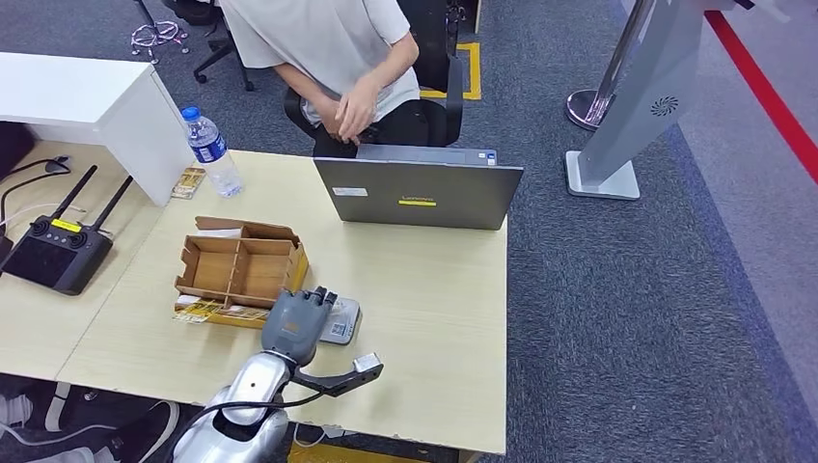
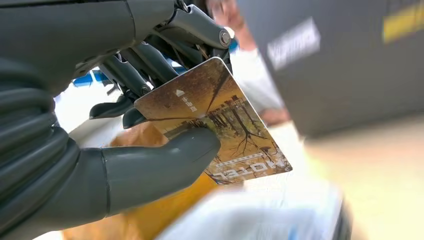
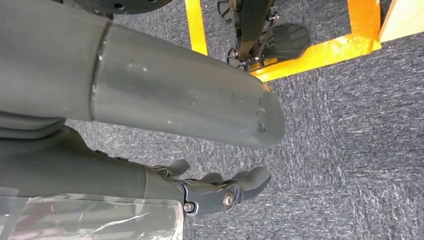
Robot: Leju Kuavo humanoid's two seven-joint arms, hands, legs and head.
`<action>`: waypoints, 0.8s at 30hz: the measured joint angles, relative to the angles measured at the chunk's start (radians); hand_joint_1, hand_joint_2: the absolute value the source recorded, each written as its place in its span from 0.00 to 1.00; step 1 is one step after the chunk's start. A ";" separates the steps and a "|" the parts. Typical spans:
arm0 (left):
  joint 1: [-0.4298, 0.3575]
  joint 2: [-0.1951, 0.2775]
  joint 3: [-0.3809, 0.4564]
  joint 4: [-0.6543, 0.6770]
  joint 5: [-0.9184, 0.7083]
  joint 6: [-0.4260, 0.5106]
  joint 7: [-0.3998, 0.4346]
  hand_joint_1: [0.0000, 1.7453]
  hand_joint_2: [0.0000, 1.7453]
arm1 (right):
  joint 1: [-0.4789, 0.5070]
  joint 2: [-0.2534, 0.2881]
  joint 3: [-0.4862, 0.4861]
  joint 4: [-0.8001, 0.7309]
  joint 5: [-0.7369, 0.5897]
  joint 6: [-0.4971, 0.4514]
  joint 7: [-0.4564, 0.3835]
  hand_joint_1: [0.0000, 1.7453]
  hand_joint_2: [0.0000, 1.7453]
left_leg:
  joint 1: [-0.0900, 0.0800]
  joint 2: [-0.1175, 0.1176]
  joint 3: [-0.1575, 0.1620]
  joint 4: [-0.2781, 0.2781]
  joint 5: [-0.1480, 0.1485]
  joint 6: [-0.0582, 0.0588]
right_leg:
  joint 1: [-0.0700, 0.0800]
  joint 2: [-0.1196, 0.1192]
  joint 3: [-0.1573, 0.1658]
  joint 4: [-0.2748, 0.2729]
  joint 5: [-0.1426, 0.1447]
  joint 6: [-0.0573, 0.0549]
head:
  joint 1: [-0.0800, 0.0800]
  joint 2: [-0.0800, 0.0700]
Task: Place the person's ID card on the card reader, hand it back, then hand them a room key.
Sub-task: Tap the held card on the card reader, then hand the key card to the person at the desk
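Pinching a brown hotel room key [image 2: 220, 127] between thumb and fingers, the left hand [image 1: 294, 321] hovered over the near part of the wooden table [image 1: 424, 289], just beside the cardboard organiser box [image 1: 238, 265]. The card reader [image 1: 341, 320] lay partly under that hand — a light, flat device with a label on top. The card's printed face showed bare trees and the word MOTEL. The right hand [image 3: 220, 192] hung low over grey carpet, its fingers curled loosely and holding nothing — apart rather than clenched. Across the table sat a person [image 1: 338, 58] with hands clasped, behind a grey laptop [image 1: 417, 193]. A water bottle [image 1: 211, 150] stood near the far left corner.
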 joint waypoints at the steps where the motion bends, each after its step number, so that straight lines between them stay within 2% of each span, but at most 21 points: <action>1: 0.000 -0.003 0.003 -0.030 0.001 0.013 -0.011 1.00 1.00 | 0.000 0.000 -0.004 0.000 0.008 0.001 0.000 0.00 0.00 | 0.000 0.000 0.000 0.000 0.000 0.000 | 0.000 0.000 0.000 0.000 0.000 0.000 | 0.000 0.000; 7: -0.038 -0.026 0.062 -0.264 0.002 0.068 -0.042 1.00 1.00 | 0.000 0.000 -0.015 0.000 0.065 0.012 0.001 0.00 0.00 | 0.000 0.000 0.000 0.000 0.000 0.000 | 0.000 0.000 0.000 0.000 0.000 0.000 | 0.000 0.000; 11: -0.125 -0.041 0.157 -0.363 0.000 0.027 -0.043 1.00 1.00 | -0.001 0.000 -0.015 0.000 0.104 0.020 0.001 0.00 0.00 | 0.000 0.000 0.000 0.000 0.001 0.000 | 0.000 0.000 0.000 0.000 0.001 -0.001 | 0.000 0.000; 17: -0.269 -0.052 0.266 -0.374 -0.001 -0.058 -0.025 1.00 1.00 | -0.005 0.000 -0.016 0.000 0.136 0.030 0.001 0.00 0.00 | 0.001 0.000 0.000 0.000 0.003 -0.001 | 0.000 0.000 0.000 0.000 0.002 -0.001 | 0.000 0.000; 24: -0.364 -0.067 0.296 -0.340 -0.001 -0.112 -0.010 1.00 1.00 | -0.008 0.002 -0.024 0.000 0.144 0.033 -0.006 0.00 0.00 | 0.000 0.000 0.000 0.000 0.003 -0.001 | 0.000 0.000 0.000 0.000 0.002 -0.001 | 0.000 0.000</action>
